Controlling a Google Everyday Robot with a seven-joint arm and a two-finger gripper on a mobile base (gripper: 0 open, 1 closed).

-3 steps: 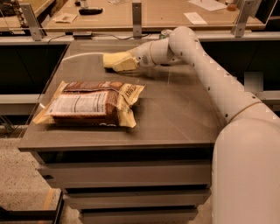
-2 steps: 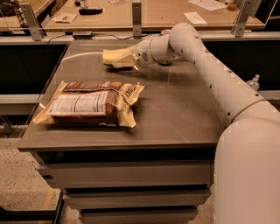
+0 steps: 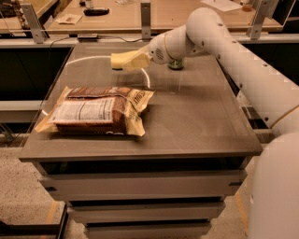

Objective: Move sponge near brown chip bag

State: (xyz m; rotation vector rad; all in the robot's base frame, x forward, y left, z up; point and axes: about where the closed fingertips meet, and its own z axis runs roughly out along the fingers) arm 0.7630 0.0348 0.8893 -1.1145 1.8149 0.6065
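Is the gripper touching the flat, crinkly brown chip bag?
No: the gripper is above the far side of the table, with bare surface between it and the brown chip bag.

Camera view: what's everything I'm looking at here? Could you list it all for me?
chip bag: one, brown with cream ends and a white label, lying flat on the table's near left.
sponge: one, pale yellow, at the gripper, beyond the bag.
can: one, dark green, far side of the table, mostly hidden behind the arm.
table: one, grey-brown top.
desk: one, light wood, behind the table.
black object: one, on the desk; too small to identify.
arm: one, white, reaching in from the right.
gripper: one, pale yellow, over the table's far side.
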